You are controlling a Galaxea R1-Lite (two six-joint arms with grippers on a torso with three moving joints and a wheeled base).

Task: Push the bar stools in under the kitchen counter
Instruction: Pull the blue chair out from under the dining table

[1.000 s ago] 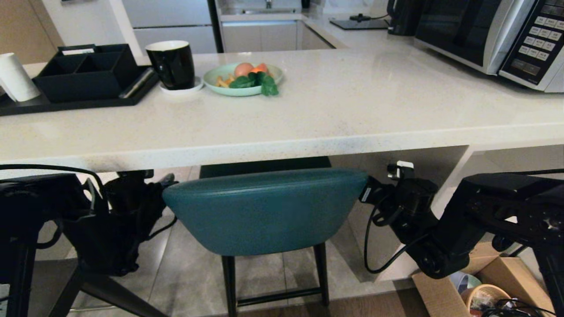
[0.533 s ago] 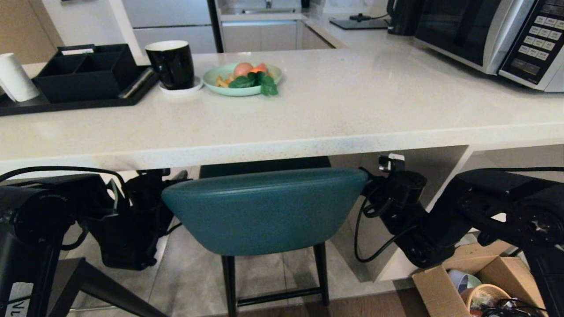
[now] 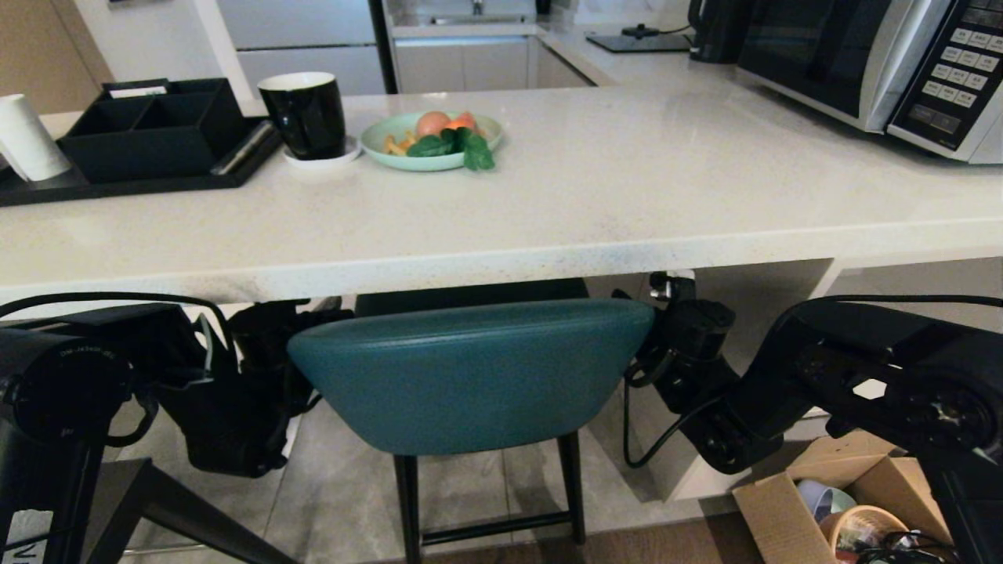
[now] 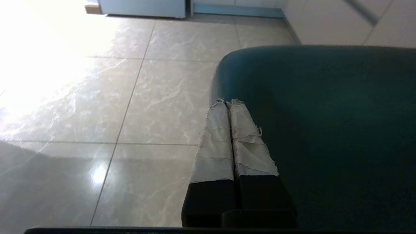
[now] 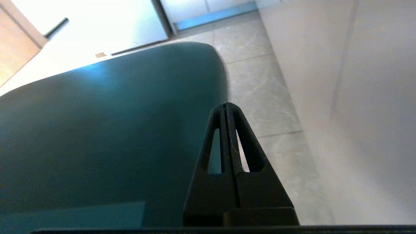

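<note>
One teal bar stool (image 3: 470, 376) with a curved back and thin black legs stands in front of me, its seat under the edge of the white speckled kitchen counter (image 3: 595, 204). My left gripper (image 3: 321, 317) sits at the left end of the stool's back, shut and empty. In the left wrist view its taped fingertips (image 4: 227, 102) lie against the teal back (image 4: 325, 130). My right gripper (image 3: 654, 301) is at the right end of the back, also shut. The right wrist view shows this gripper (image 5: 225, 105) beside the teal edge (image 5: 113, 130).
On the counter stand a black tray with an organiser (image 3: 133, 133), a black mug (image 3: 305, 113), a green plate of food (image 3: 435, 141) and a microwave (image 3: 878, 63). The counter's pale side panel (image 3: 783, 313) is close to my right arm. An open cardboard box (image 3: 846, 509) sits on the floor.
Both arms have reached forward and inward along the ends of the stool's back, toward the counter. The stool itself has not visibly shifted.
</note>
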